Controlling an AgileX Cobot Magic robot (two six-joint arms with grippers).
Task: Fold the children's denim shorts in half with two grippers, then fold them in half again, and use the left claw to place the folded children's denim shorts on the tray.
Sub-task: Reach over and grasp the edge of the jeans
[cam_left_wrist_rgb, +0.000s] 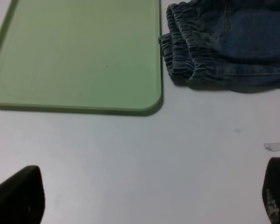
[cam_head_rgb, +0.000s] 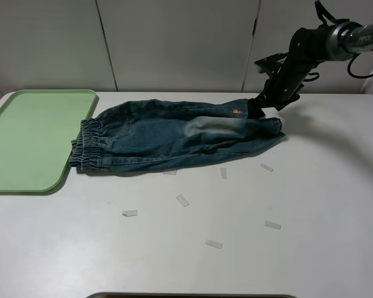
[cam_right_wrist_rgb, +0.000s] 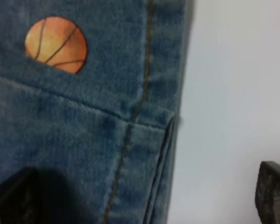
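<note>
Denim shorts [cam_head_rgb: 174,139] lie mid-frame, waistband [cam_head_rgb: 87,148] touching the tray [cam_head_rgb: 25,136]; with jaws apart on the left gripper [cam_left_wrist_rgb: 147,196] and on the right gripper [cam_head_rgb: 260,107] over the hem [cam_head_rgb: 270,127], upper right, a one-layer pinch could skew the fold.

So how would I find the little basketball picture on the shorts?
Start at the white table and find the blue denim shorts lying beside the green tray. Go to the leg end farthest from the tray, just by the right gripper. The basketball print is the only round orange spot on all that blue.
</note>
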